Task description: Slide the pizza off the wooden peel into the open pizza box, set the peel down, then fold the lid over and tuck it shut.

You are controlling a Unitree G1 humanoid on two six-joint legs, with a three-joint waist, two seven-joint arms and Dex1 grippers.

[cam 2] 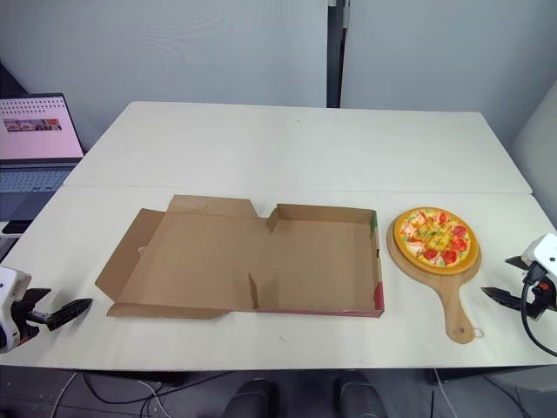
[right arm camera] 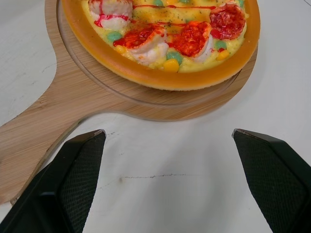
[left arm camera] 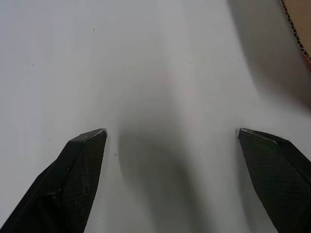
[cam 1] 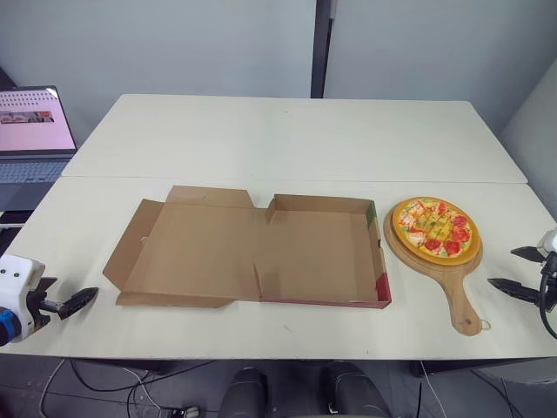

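A toy pizza [cam 1: 436,226] with red and yellow toppings lies on the round wooden peel [cam 1: 451,272] at the table's right, its handle pointing to the front edge. The cardboard pizza box [cam 1: 322,252] lies open mid-table, with its lid [cam 1: 191,248] flat out to the left. My right gripper [cam 1: 500,266] hovers open just right of the peel's handle, touching nothing; in the right wrist view the pizza [right arm camera: 165,34] and the peel [right arm camera: 58,116] lie just beyond the gripper [right arm camera: 168,132]. My left gripper [left arm camera: 172,133] stands open over bare table at the front left, left of the lid.
An open laptop [cam 1: 33,131] stands off the table's back left corner. The white table [cam 1: 287,139] has a seam across its middle and wide bare room behind the box. Its front edge runs close to both grippers.
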